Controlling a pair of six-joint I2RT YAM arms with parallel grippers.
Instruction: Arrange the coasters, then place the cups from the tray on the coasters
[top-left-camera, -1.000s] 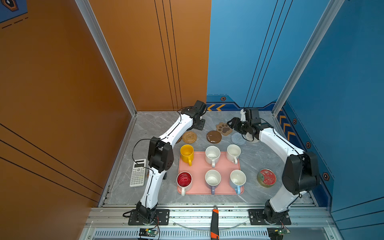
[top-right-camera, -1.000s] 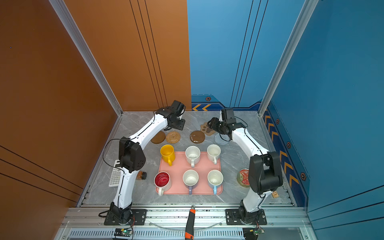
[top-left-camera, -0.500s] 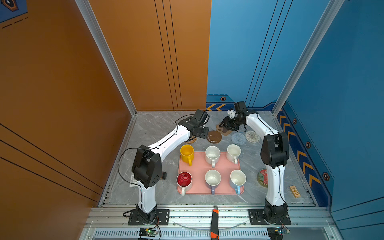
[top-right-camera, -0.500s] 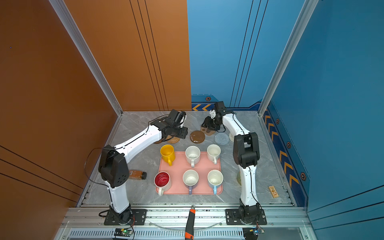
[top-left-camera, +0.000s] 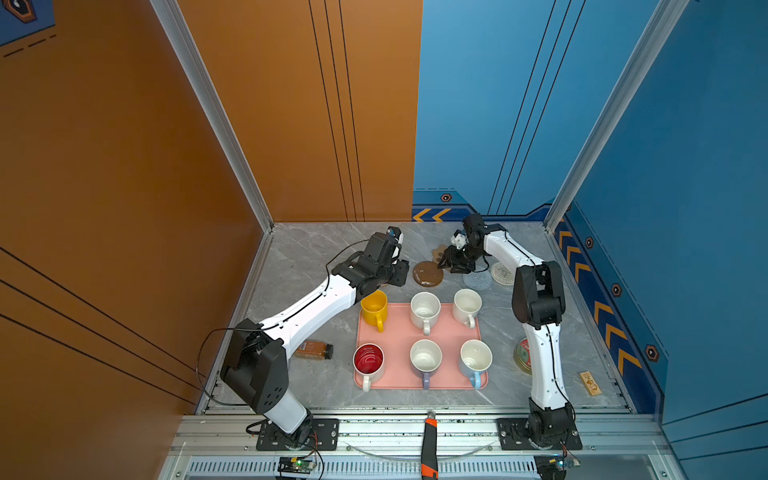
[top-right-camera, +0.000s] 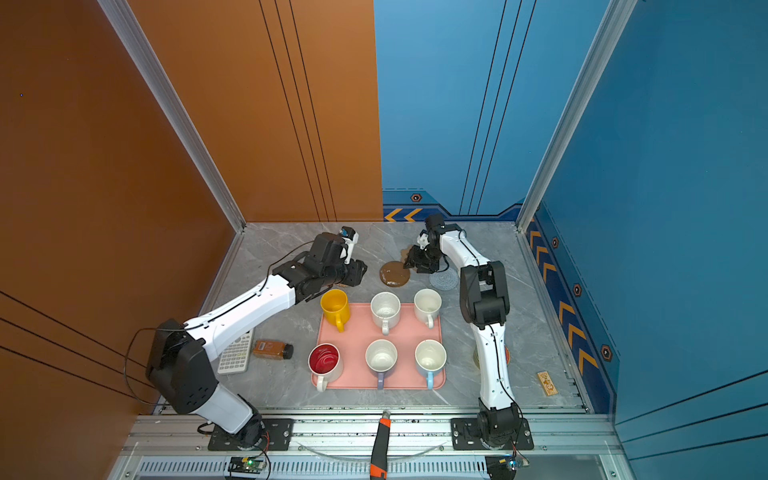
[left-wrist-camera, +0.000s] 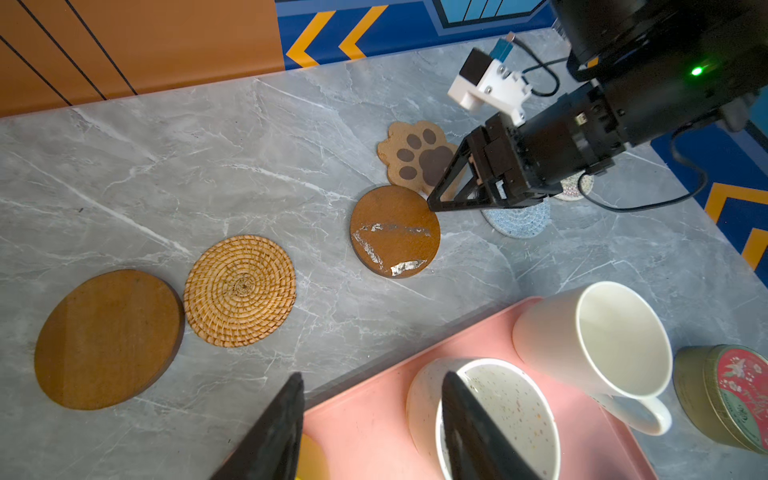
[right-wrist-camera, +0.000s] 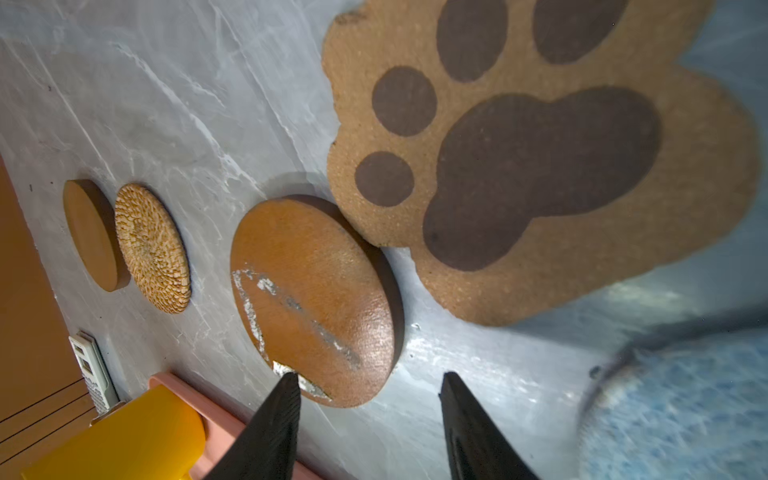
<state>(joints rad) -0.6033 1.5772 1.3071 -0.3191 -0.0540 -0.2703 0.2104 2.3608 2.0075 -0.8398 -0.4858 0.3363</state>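
The right end effector (right-wrist-camera: 365, 376) was open and empty at the edge of the scuffed brown disc coaster (right-wrist-camera: 316, 291), which touched the paw-shaped coaster (right-wrist-camera: 540, 166) on the bench (top-left-camera: 299, 257). The left end effector (left-wrist-camera: 372, 378) was likewise open and empty. Six mugs (top-left-camera: 425, 309) stood on the pink tray (top-left-camera: 399, 332).

right tool (right-wrist-camera: 369, 377) lowered beside scratched disc (right-wrist-camera: 311, 299), left tool (left-wrist-camera: 372, 386) withdrawn

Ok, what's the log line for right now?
right gripper open by paw coaster | left gripper open | six cups on tray
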